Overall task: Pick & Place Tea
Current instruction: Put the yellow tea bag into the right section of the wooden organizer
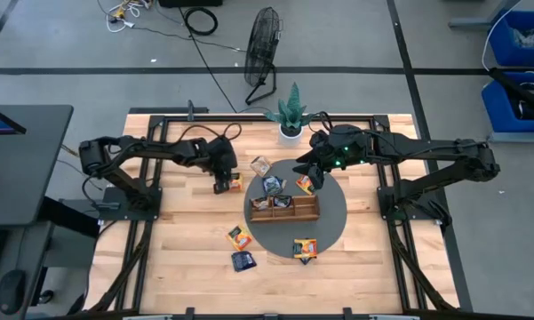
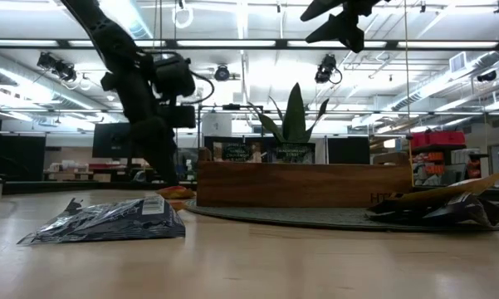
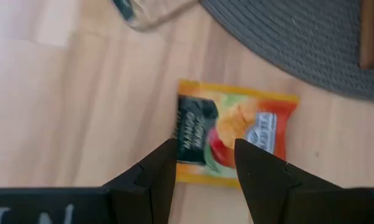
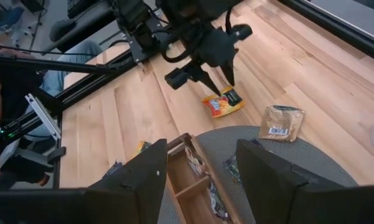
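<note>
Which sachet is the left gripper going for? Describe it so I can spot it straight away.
Start at the round grey mat with the wooden tray on it. Just off the mat's left edge, on bare wood, lies an orange-yellow sachet with a dark label, directly under the open left gripper. The nearest other sachet is plain tan.

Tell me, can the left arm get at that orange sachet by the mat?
Probably yes. The left gripper hangs right over the orange sachet, jaws open on either side of it. The sachet lies flat on bare wood beside the mat, nothing on top.
</note>
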`<action>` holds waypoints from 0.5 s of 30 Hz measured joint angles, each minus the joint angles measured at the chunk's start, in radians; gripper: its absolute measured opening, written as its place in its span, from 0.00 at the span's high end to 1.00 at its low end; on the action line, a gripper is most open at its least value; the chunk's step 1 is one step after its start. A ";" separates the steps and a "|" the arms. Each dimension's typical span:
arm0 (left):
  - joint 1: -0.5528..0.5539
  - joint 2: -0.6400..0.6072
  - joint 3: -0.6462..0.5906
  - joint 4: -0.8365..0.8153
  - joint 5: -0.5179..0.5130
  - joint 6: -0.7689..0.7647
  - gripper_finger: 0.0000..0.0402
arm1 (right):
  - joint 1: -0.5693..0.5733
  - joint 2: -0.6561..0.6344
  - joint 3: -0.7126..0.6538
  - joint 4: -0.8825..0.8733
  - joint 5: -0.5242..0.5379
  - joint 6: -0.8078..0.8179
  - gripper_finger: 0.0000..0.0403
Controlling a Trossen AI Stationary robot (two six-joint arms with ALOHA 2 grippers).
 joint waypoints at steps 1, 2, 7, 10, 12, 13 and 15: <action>0.002 0.011 0.000 0.002 0.020 0.016 0.58 | 0.000 0.000 0.000 0.002 0.000 0.000 0.51; 0.002 0.020 0.000 0.001 0.028 0.023 0.58 | 0.000 0.000 0.000 0.002 0.000 0.000 0.51; 0.011 0.061 0.000 0.009 0.032 0.020 0.52 | 0.000 0.000 0.000 0.008 -0.005 0.000 0.51; 0.013 0.082 0.004 0.019 0.037 0.018 0.45 | 0.000 0.000 0.000 0.008 -0.006 0.000 0.51; 0.013 0.099 0.005 0.022 0.036 0.014 0.40 | 0.000 0.000 0.000 0.008 -0.006 0.000 0.51; 0.012 0.108 0.005 0.021 0.037 0.014 0.38 | 0.000 0.000 0.000 0.008 -0.006 0.000 0.51; 0.011 0.123 0.006 0.020 0.039 0.013 0.37 | 0.000 0.000 0.000 0.008 -0.006 0.000 0.51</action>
